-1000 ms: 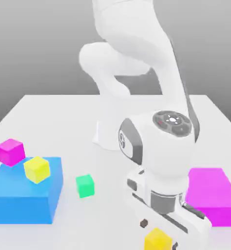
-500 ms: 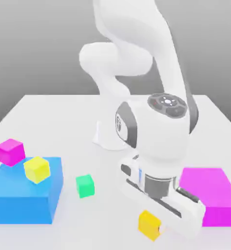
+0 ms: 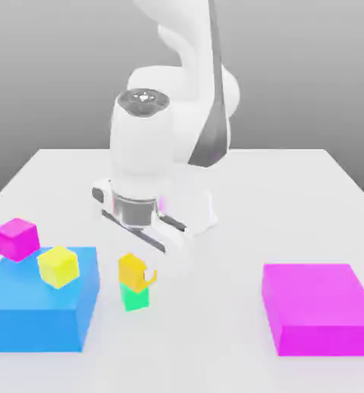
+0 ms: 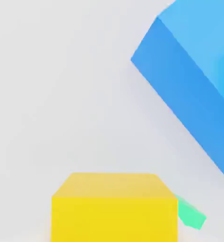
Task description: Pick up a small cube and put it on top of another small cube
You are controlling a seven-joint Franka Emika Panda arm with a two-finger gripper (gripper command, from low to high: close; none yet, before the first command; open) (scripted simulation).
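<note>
Carried over from beside magenta block, golden cube clamped in pincer, just above green cube, beside blue block edge

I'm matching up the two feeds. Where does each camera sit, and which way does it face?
Exterior view: off the arm, facing its base across the table; shows the arm and gripper holding the golden cube over the green cube.
Hand view: on the hand, looking down.
Shared: golden cube, green cube, blue block.
</note>
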